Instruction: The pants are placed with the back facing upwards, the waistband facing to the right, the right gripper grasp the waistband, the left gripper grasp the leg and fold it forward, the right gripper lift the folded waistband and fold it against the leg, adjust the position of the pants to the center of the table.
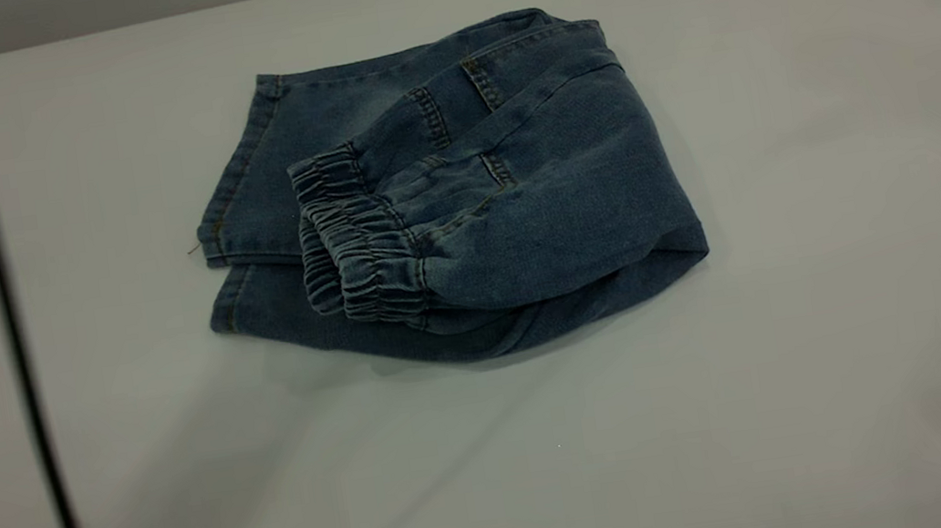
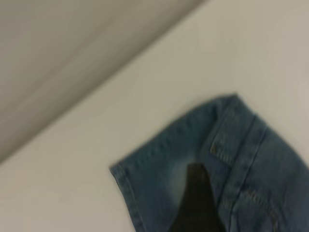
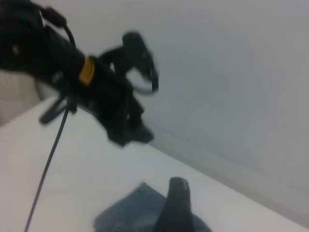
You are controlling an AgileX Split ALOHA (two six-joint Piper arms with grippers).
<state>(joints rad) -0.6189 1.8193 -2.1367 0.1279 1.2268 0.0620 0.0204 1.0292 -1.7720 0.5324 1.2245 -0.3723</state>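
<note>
Right now the pants (image 1: 460, 192) lie folded into a compact bundle on the table (image 1: 813, 345), a little toward the far side and close to the middle across its width. The waistband (image 1: 356, 234), gathered and ribbed, has been laid over on top and faces the left of the exterior view, resting on the layers beneath; two hemmed leg ends stick out past it on the left, one above the other. A belt loop and a line of tan stitching show on the upper fold, and the rounded folded edge sits on the right. No printed leg is showing from where I stand; the denim that is visible is plain. Neither arm reaches into the exterior view; only a thin black cable (image 1: 9, 320) hangs down its left side. From the left wrist view, the left gripper (image 2: 198, 203) shows as one dark blurred finger above a hemmed corner of the denim, clear of the cloth, and I cannot tell how its jaws stand. From the right wrist view, the right gripper (image 3: 175, 208) also shows a single dark finger, raised above the table with the pants below it, the left arm (image 3: 87, 87) up across from it; its jaws I cannot make out either.
</note>
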